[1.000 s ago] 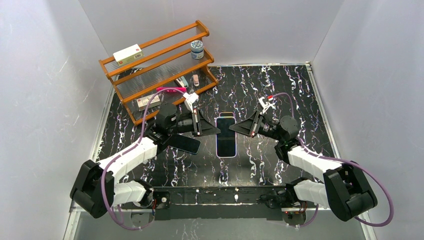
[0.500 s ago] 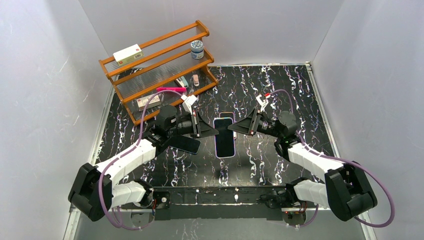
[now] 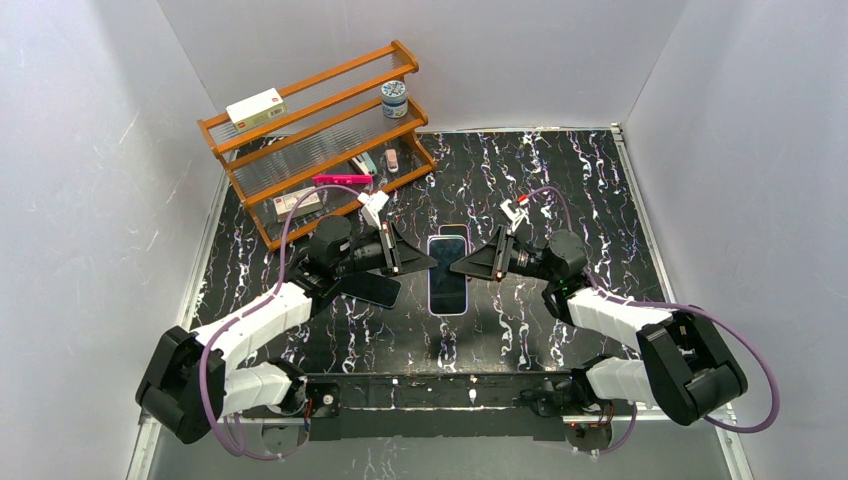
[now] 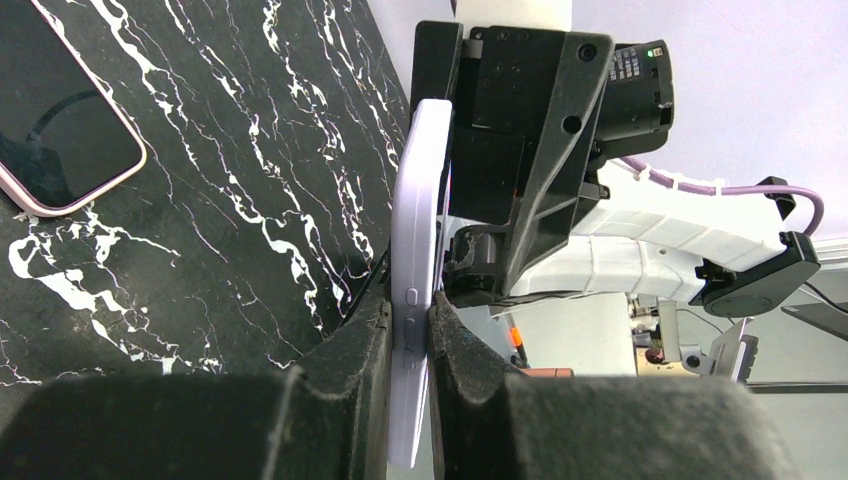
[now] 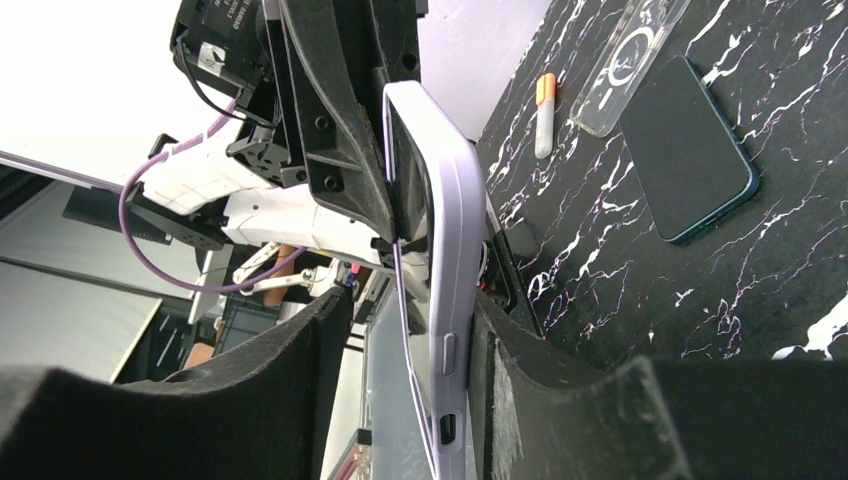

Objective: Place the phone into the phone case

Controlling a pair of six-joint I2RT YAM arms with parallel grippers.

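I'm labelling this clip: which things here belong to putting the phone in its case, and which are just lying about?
In the job: phone; lavender case around it; left gripper, clamped on the case's edge; right gripper, open astride it.

Lying about: teal phone; clear case; orange-capped marker; pink-rimmed phone; wooden rack.

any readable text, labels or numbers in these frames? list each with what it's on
Nothing reads clearly in any view.
White box on the rack's top shelf: red print, too small.
Jar on the same shelf: label blurred.
Flat box on the bottom shelf: print too small.
Sticker on black housing, left wrist view: white print, too small.
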